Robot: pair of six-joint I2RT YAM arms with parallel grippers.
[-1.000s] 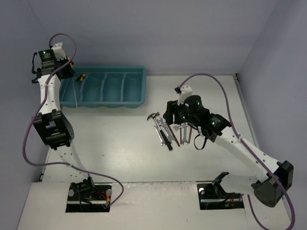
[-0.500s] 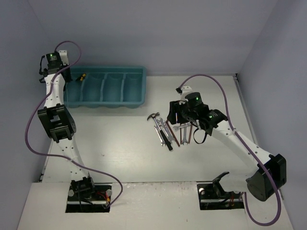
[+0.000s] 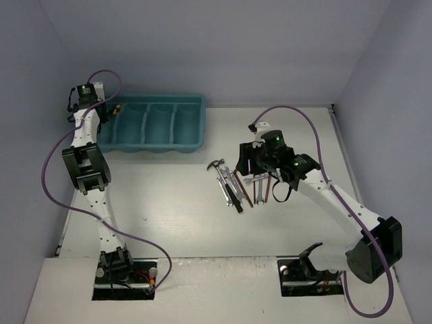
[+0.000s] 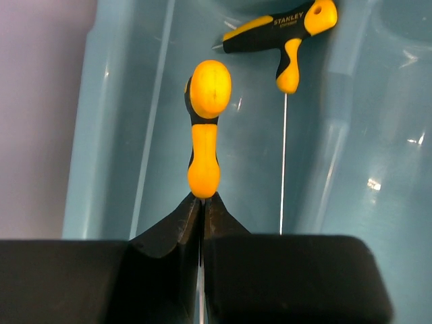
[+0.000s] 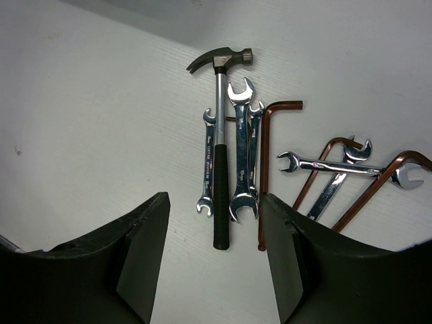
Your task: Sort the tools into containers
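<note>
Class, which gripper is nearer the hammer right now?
Right. The right gripper hovers open above the hammer; the left gripper is far off over the teal tray, shut on a yellow-handled tool.

One hammer (image 5: 219,135), five silver wrenches (image 5: 237,169), four red L-keys (image 5: 264,175), two yellow-handled tools (image 4: 204,135), and one four-compartment teal tray (image 3: 162,146).

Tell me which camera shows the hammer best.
The right wrist view. There the hammer lies in full and sharp, head to grip, beside the wrenches. The top external view shows the same hammer only small, and the left wrist view does not show it.
</note>
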